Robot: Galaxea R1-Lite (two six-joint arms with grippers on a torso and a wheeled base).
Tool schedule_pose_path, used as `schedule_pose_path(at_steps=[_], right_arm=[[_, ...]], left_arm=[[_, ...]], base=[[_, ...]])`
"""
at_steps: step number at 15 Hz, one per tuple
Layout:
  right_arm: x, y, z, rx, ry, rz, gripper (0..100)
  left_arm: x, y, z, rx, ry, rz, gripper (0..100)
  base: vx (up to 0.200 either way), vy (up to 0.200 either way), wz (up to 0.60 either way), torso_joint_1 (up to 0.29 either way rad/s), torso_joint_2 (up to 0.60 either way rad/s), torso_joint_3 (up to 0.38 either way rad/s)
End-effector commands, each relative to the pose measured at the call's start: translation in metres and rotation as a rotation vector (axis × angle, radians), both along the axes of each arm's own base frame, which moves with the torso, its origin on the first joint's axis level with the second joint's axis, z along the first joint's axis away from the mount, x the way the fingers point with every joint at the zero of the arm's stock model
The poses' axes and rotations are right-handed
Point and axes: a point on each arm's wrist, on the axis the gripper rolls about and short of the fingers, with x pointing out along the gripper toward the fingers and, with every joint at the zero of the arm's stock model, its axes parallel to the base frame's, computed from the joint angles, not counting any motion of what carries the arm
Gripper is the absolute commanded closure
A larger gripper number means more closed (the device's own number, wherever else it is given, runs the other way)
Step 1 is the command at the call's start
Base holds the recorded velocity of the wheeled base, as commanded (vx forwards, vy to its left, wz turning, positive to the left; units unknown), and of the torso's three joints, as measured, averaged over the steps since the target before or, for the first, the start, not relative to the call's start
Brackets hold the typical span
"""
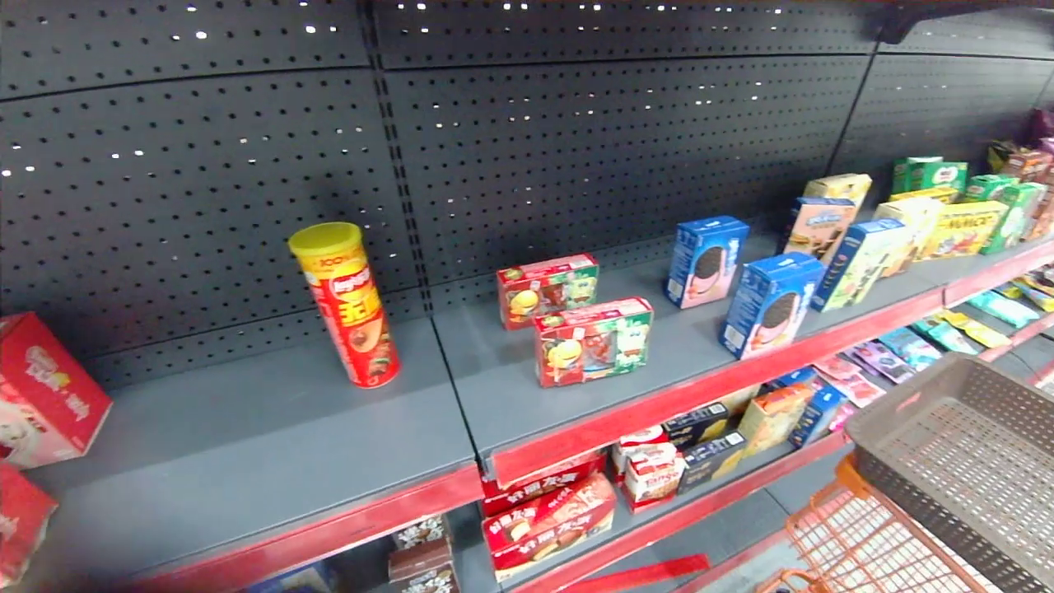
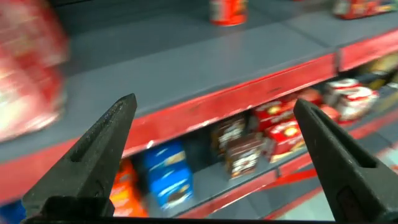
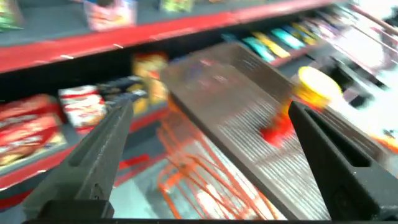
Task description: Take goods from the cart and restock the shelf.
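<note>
Left gripper [image 2: 216,103] is being held wide open, nothing between the fingers, in front of the shelf [image 2: 186,56] edge. Right gripper [image 3: 211,104] is being held wide open and empty above the cart [image 3: 186,180], where a yellow-lidded red can [image 3: 292,109] is standing in the grey basket [image 3: 236,124]. A second can [image 1: 344,305] is standing upright on the shelf, left of two red-green boxes [image 1: 593,342].

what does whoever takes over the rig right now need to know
Left gripper: open, empty, facing the red-edged grey shelf.
Right gripper: open, empty, facing the grey perforated plastic basket on the orange wire cart.
Done: one red cylindrical tube with a yellow lid stands upright on the shelf.
To do: a similar red, yellow-lidded tube stands in the basket; shelve it.
</note>
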Motion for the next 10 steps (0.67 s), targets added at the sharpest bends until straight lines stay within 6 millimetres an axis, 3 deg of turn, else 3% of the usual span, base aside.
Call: schedule_pose_path(at_steps=[1, 4, 10], right_arm=[[0.0, -0.0002, 0.0, -0.001, 0.001, 0.003, 0], [0.0, -0.0001, -0.0004, -0.001, 0.001, 0.004, 0], [0.0006, -0.0006, -0.0017, -0.015, 0.01, 0.007, 0]], left_arm=[[0.0001, 0.0, 0.0001, 0.0, 0.001, 0.001, 0], [0.0001, 0.0, 0.0001, -0.001, 0.001, 0.001, 0], [0.0001, 0.0, 0.0001, -0.001, 0.001, 0.001, 0]], base=[[0.0, 0.0, -0.6, -0.002, 0.0, -0.002], [0.0, 0.0, -0.6, 0.002, 0.0, 0.005], [0.0, 0.0, 0.0, 0.0, 0.0, 0.0]])
